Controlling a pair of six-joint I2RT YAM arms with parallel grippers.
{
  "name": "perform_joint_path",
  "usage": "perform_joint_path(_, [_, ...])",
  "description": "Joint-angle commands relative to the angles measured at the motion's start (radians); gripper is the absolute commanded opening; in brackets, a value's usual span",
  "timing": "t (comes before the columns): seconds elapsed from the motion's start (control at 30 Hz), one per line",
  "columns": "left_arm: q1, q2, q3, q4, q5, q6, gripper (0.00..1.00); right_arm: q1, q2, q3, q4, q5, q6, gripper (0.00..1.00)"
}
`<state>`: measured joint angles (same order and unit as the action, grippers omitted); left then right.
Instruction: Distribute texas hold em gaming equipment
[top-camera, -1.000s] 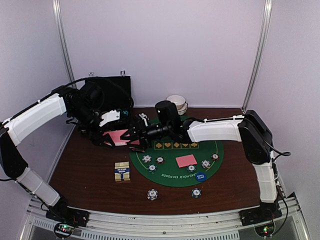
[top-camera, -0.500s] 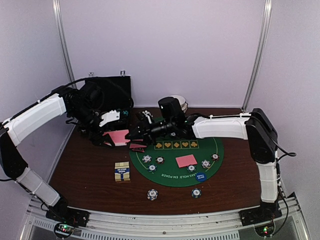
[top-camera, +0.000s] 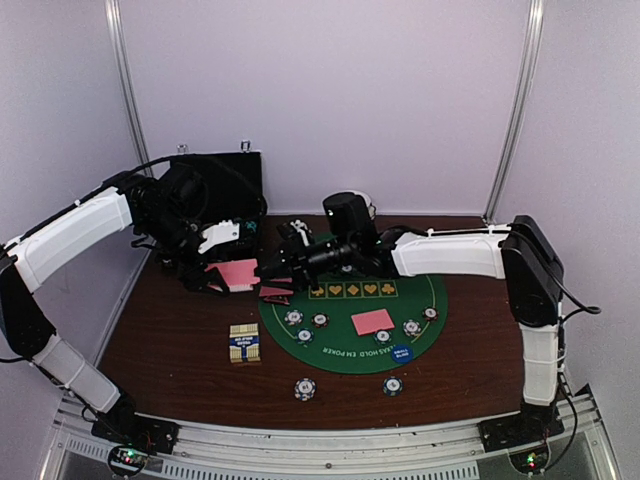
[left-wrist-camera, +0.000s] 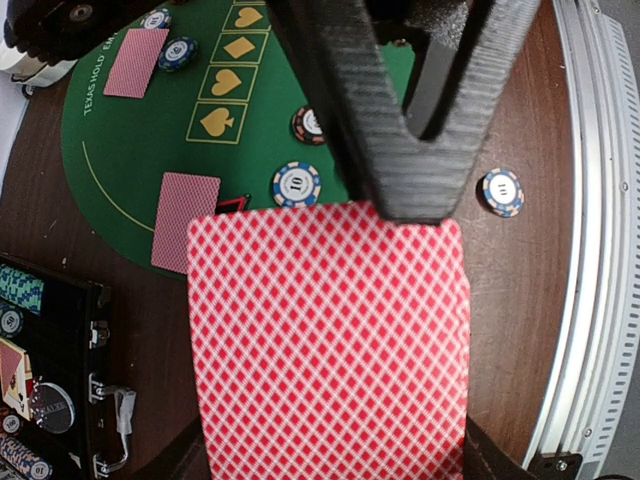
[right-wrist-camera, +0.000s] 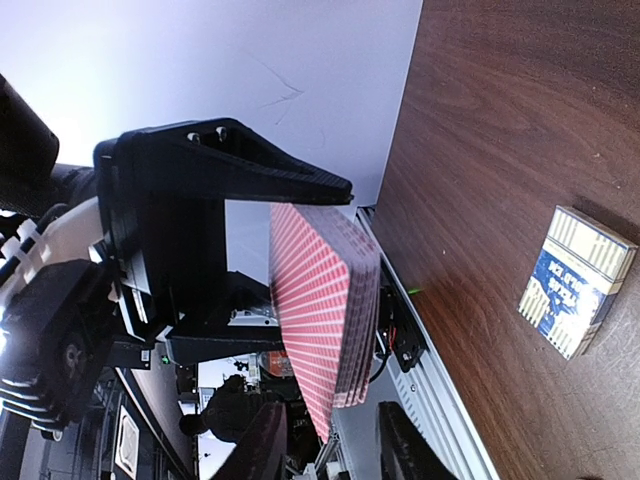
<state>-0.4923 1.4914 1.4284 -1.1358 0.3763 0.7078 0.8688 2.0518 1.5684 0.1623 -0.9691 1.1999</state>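
Poker chips (top-camera: 305, 388) lie nearest the arm bases, two of them on the bare wooden table (top-camera: 170, 350) just off the near rim of the green felt mat (top-camera: 345, 352). A striped card box (top-camera: 245, 343) lies to their left. On the mat sit several more chips, a blue button (top-camera: 400, 353) and a pink-backed card (top-camera: 372, 321). A second card (top-camera: 276, 292) lies across the mat's far-left edge. Just beyond it the left gripper (left-wrist-camera: 410, 195) is clamped on the deck (top-camera: 237, 272), held in the air with its pink backs showing. The right gripper (top-camera: 270, 267) sits close beside the deck, its fingers (right-wrist-camera: 262, 445) partly apart. Behind, at the back-left corner, stands the black case (top-camera: 225, 185).
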Motion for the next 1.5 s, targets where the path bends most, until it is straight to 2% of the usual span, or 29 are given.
perform_joint_path(0.0, [0.001, -0.023, -0.003, 0.019, 0.008, 0.012, 0.0, 0.007, -0.041, -0.015, 0.06, 0.001, 0.022, 0.33])
perform_joint_path(0.13, [0.001, -0.021, -0.002, 0.019, 0.01, 0.012, 0.0, 0.017, -0.023, -0.009, 0.081, -0.003, 0.039, 0.34])
perform_joint_path(0.37, [0.001, -0.021, 0.0, 0.018, 0.011, 0.012, 0.0, 0.028, 0.02, 0.026, 0.087, -0.014, 0.056, 0.28])
perform_joint_path(0.57, [0.001, -0.024, -0.002, 0.019, 0.007, 0.011, 0.0, 0.024, 0.021, 0.038, 0.053, -0.012, 0.039, 0.12])
perform_joint_path(0.83, [0.001, -0.026, -0.001, 0.019, 0.011, 0.012, 0.0, -0.004, -0.025, -0.017, 0.031, -0.007, 0.017, 0.04])
perform_joint_path(1.27, [0.001, -0.026, -0.001, 0.018, 0.008, 0.012, 0.0, -0.02, -0.061, -0.046, -0.012, -0.01, -0.018, 0.0])
perform_joint_path(1.4, [0.001, -0.024, -0.001, 0.019, 0.012, 0.011, 0.0, -0.022, -0.072, -0.046, -0.024, -0.01, -0.029, 0.0])
perform_joint_path(1.47, [0.001, -0.025, 0.0, 0.019, 0.012, 0.012, 0.0, -0.022, -0.072, -0.046, -0.022, -0.014, -0.027, 0.03])
